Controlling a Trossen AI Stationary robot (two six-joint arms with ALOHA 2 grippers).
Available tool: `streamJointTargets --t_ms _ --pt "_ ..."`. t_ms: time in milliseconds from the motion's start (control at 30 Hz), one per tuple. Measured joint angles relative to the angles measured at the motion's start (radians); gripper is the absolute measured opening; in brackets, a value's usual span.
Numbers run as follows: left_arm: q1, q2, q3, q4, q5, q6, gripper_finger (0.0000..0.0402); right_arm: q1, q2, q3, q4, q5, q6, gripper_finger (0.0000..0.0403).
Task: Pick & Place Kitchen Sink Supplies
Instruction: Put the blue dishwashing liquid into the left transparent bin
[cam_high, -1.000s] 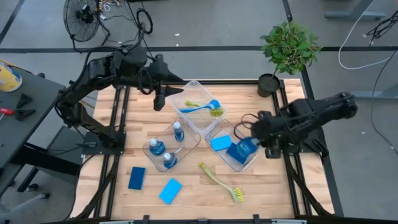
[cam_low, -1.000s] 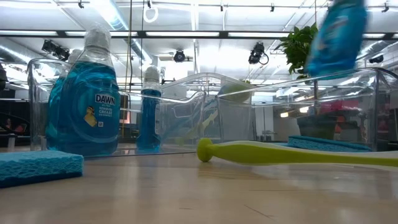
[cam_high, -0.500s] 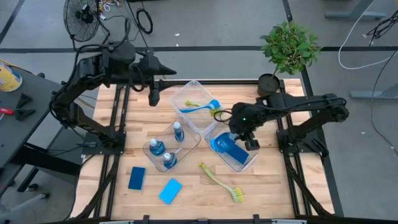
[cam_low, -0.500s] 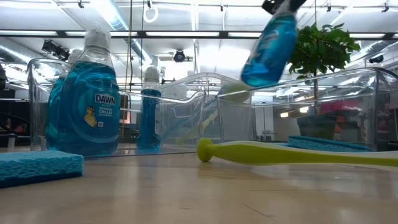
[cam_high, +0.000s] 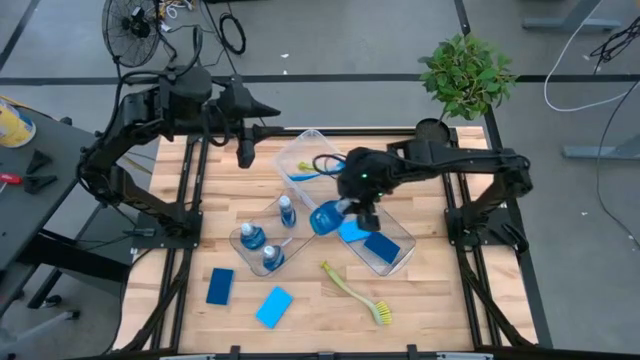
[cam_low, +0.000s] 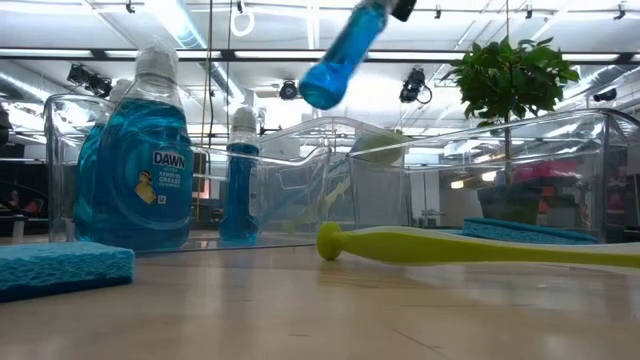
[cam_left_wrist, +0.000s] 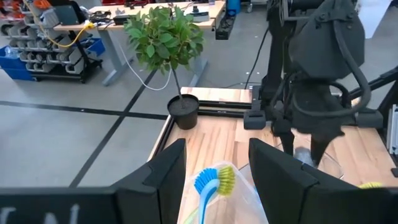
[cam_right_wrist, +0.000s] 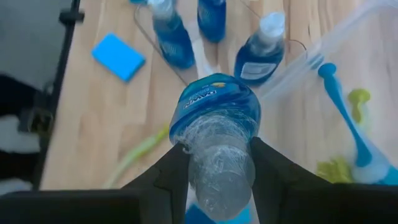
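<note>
My right gripper (cam_high: 352, 207) is shut on a clear bottle of blue liquid (cam_high: 325, 217), held in the air over the gap between the clear bins. Below it, toward the left, three more bottles (cam_high: 251, 237) stand in one bin (cam_high: 300, 238). The far bin (cam_high: 300, 145) holds a blue brush (cam_high: 330, 170), and the right bin (cam_high: 402, 252) holds sponges (cam_high: 380, 245). A yellow-green brush (cam_high: 355, 292) and two blue sponges (cam_high: 220, 285) lie flat on the table. My left gripper (cam_high: 245, 155) hovers open at the far left, with nothing between its fingers (cam_left_wrist: 168, 180). My right gripper pinches the bottle's clear upper part (cam_right_wrist: 221, 168), near the cap end, between its two fingers (cam_right_wrist: 177, 174). The fingers slant down from the table's right side. The bottle is clear of everything and tilted, its blue bottom end (cam_low: 322, 88) pointing down and away from the gripper.
A potted plant (cam_high: 465, 75) stands at the far right corner. Black frame rails (cam_high: 190, 215) run along both sides of the table. The near strip of the wooden table holds the loose sponge (cam_high: 274, 306) and the brush.
My right gripper has swung from over the right bin toward the table's left, carrying the bottle. The bottle has stayed clear of the bins and has tipped further over. My left gripper has drawn back a little toward the far left.
</note>
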Motion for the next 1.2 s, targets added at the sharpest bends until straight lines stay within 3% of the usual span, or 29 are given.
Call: streamJointTargets --t_ms 267,400,1200 --pt "0.0 0.0 0.0 0.0 -0.015 -0.001 0.0179 0.0 0.11 0.112 0.007 -0.007 0.313 0.0127" --pt "0.0 0.0 0.0 -0.003 -0.018 0.013 0.0179 0.0 0.146 0.134 0.055 -0.051 0.396 0.0127" --pt "0.0 0.001 -0.001 -0.043 -0.018 0.023 0.0179 -0.053 0.329 0.125 0.08 -0.031 0.431 0.0127"
